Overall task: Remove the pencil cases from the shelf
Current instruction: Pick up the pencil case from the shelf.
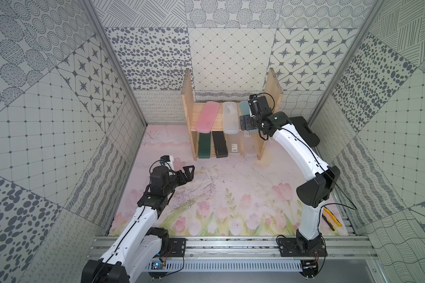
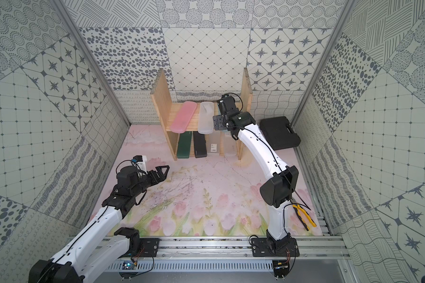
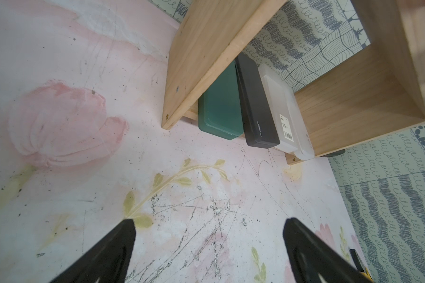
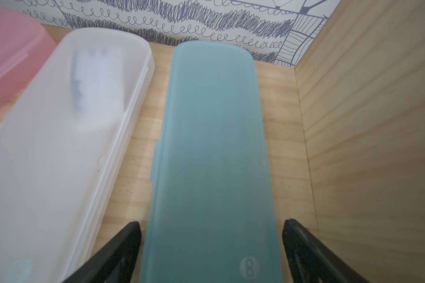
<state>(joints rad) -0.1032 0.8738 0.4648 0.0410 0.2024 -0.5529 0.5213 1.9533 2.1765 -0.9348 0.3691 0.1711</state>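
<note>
- Progress: nothing is off yet. All seven pencil cases sit on the shelf (image 1: 188,105), three on the upper tier and four on the lower.
- My right pincer (image 4: 211,223): jaws spread, straddling the near end of the blue case (image 4: 214,147). A sliver of wood shows between each fingertip and the case, so it isn't clamped. The case lies flat on the upper tier.
- Just beside that pincer, away from the side panel (image 4: 366,147), is the frosted-clear case (image 4: 66,147), with the pink case (image 4: 8,61) past it. The panel is close on the other side, so there's little room for the outer finger.
- Below the right pincer, on the lower tier: dark green case (image 1: 203,147), black case (image 1: 220,147), frosted case with barcode label (image 1: 234,147), plain frosted case (image 2: 230,147). My arm partly hides the last one, so I can't vouch for how it lies. The near ends of the first three poke out at the front.
- My left pincer (image 3: 207,220): jaws wide apart, holding nothing, low over the floral mat (image 3: 84,171). The lower-tier cases are ahead of it, well apart.
- Look of the blue case: long, slim, with rounded ends. It's translucent teal-blue plastic with a smooth lid and a lip along one long side. There's a small round embossed mark near my fingertips.
- My read: the step in hand is the first grasp. Six more cases follow this one.
</note>
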